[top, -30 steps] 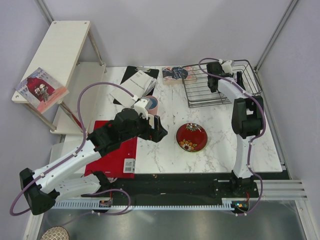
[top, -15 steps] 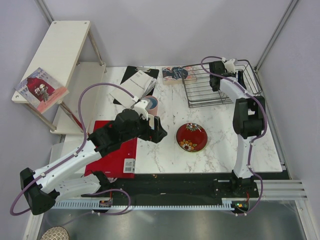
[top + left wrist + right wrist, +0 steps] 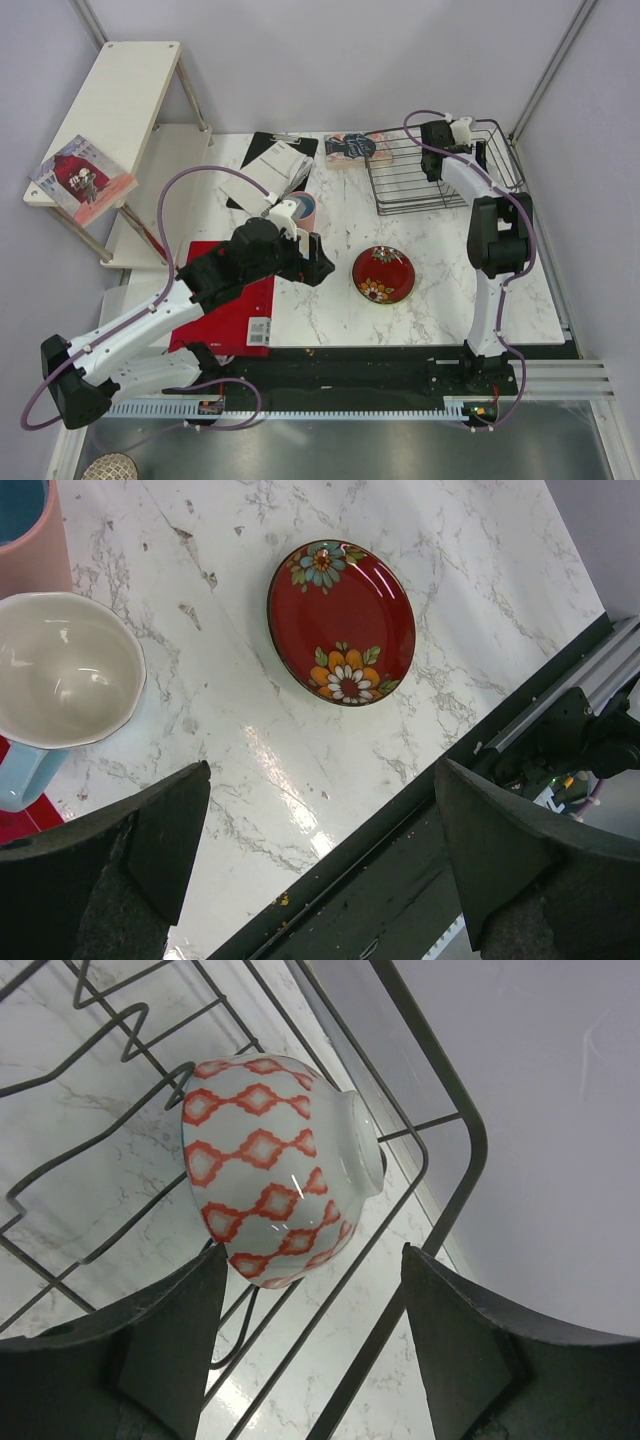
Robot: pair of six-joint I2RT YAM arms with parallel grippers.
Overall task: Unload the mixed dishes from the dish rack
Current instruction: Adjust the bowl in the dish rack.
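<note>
At far right, right gripper (image 3: 312, 1258) inside the dish rack (image 3: 405, 186), jaws either side of the small red-diamond bowl (image 3: 275, 1170) lying on its side, grip unclear, left gripper (image 3: 320, 770) wide open and empty over the tabletop (image 3: 480, 570), dark red floral plate (image 3: 341, 622) and light blue mug (image 3: 62, 685) set there

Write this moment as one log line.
left end effector: open over table | right end effector: at red-patterned bowl in dish rack

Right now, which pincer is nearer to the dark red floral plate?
Left. The left pincer hovers just left of the plate; the right pincer is far behind it, inside the dish rack.
</note>
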